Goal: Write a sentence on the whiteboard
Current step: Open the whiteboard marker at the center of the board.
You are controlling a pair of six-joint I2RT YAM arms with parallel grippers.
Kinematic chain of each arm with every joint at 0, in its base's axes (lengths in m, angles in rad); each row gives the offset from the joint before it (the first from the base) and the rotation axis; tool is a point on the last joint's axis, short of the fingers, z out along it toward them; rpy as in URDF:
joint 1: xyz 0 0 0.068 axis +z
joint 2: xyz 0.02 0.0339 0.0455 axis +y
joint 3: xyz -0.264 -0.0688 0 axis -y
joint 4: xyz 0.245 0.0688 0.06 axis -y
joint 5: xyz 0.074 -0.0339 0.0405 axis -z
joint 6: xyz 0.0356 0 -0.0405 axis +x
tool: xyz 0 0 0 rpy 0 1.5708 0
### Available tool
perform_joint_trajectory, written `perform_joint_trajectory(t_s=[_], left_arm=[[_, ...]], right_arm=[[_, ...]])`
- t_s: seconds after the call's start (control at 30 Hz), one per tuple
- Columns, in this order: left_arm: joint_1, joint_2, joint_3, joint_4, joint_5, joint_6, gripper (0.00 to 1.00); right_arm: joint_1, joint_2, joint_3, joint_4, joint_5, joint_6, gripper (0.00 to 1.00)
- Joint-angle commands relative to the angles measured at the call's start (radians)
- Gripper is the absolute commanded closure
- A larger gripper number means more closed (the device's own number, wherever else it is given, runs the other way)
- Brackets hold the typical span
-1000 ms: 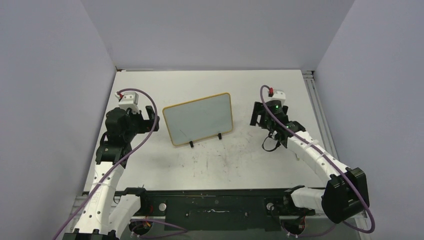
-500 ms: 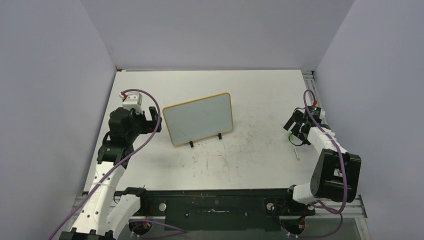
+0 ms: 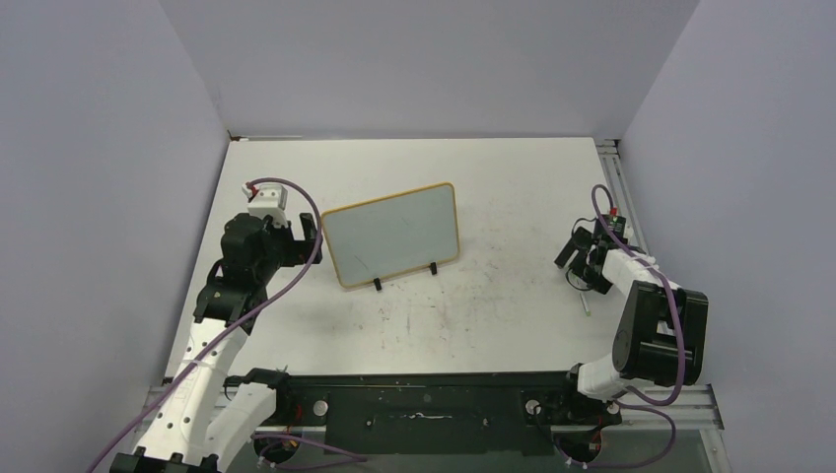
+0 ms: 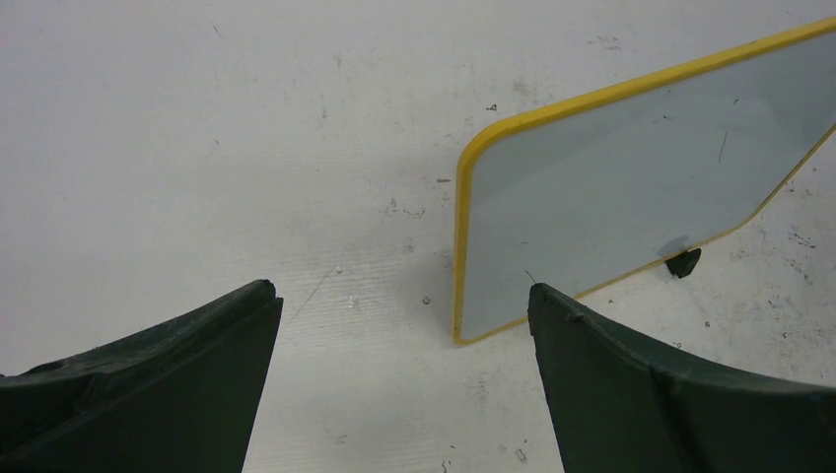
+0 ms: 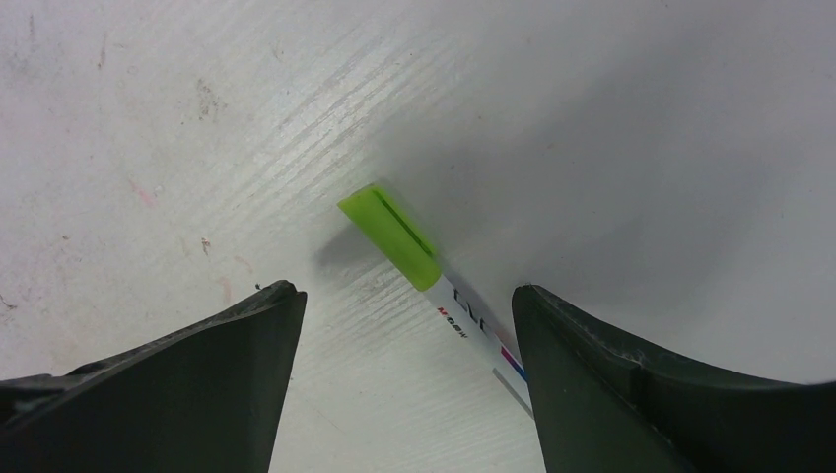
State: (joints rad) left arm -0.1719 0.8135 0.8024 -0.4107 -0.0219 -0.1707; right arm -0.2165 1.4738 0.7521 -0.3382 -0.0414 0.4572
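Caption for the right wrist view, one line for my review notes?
Open right gripper poised over a green-capped marker lying on the white table.

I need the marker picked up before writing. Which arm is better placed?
Right. The right gripper hangs open over the marker on the table, a finger either side. The left gripper, also open, sits by the whiteboard's left edge, far from the marker.

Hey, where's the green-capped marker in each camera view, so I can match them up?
Top external: the marker lies at the far right, just on the near side of the right gripper.
Left wrist: not in it.
Right wrist: mid-picture, between the open fingers, green cap toward upper left.
Shared landmark: the right gripper, right at the marker in both views.
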Motion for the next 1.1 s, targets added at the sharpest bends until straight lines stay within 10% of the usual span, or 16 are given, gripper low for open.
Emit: perform_joint_trajectory(t_s=[0.0, 0.67, 1.07], left_arm=[[-0.008, -0.017, 0.023, 0.008, -0.019, 0.014, 0.04], [-0.009, -0.029, 0.021, 0.012, -0.020, 0.011, 0.04], [-0.005, -0.027, 0.020, 0.013, -0.022, 0.011, 0.04]], right_arm=[[0.002, -0.003, -0.008, 0.009, 0.023, -0.012, 0.23], [0.204, 0.048, 0.047, -0.020, 0.109, -0.044, 0.70], [0.460, 0.065, 0.141, -0.011, 0.118, 0.043, 0.79]])
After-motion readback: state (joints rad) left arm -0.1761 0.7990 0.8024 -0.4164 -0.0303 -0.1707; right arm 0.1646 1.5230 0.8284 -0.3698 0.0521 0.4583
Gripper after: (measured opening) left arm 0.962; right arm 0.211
